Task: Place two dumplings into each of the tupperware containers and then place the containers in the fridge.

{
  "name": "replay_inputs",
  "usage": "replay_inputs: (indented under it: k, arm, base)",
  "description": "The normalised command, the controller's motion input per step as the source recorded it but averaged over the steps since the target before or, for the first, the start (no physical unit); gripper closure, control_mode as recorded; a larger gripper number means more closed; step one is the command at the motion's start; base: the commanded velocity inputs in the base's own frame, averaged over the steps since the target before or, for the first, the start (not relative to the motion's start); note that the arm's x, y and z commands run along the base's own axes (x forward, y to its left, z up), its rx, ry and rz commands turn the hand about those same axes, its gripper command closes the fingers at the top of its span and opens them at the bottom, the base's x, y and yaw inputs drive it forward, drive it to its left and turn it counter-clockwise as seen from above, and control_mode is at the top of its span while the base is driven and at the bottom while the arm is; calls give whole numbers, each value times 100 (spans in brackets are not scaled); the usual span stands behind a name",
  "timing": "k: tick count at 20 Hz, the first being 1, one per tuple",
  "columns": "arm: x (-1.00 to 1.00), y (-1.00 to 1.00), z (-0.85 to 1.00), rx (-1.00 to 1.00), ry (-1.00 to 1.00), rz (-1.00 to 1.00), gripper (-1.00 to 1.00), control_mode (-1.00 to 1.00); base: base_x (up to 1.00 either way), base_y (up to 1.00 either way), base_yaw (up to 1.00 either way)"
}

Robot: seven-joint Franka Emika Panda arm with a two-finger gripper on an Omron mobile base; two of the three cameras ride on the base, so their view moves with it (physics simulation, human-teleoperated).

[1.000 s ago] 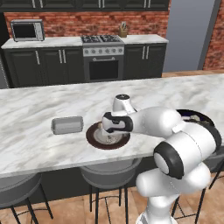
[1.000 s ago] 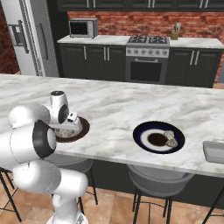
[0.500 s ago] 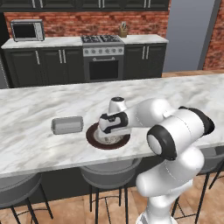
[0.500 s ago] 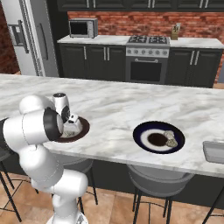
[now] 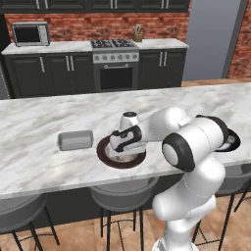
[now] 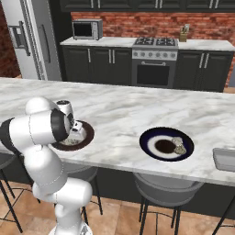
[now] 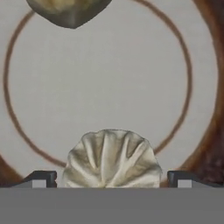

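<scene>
My gripper (image 7: 112, 178) is open and low over a brown-rimmed plate (image 7: 205, 144), its fingertips (image 7: 43, 178) either side of a pale ridged dumpling (image 7: 112, 159) with small gaps. A second dumpling (image 7: 68, 11) lies further across the same plate. In the left base view the gripper (image 5: 125, 148) hangs over that plate (image 5: 106, 156), beside a grey tupperware container (image 5: 75, 140). From the right base view I see the gripper (image 6: 75, 134), the plate (image 6: 87, 137), another dumpling (image 6: 178, 147) on a dark blue plate (image 6: 151, 137), a second tupperware container (image 6: 225, 159) and the fridge (image 6: 30, 41).
Everything stands on a long marble island counter (image 5: 44, 122) with stools (image 5: 122, 193) under its near edge. My own arm (image 5: 191, 137) covers most of the blue plate in the left base view. A stove and dark cabinets (image 5: 115, 68) line the back wall.
The hand has come down closer to the brown-rimmed plate and the arm's elbow has swung. The gripper has stayed open.
</scene>
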Motion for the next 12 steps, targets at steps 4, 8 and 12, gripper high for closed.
replay_inputs:
  k: [4,8,12]
  arm:
    - [5,0,-12,0,0,0,100,-100]
    - [0,0,0,0,0,0,100,-100]
    - [-14,0,6,0,0,0,100,-100]
  base:
    - [0,0,0]
    - [0,0,0]
    - [0,0,0]
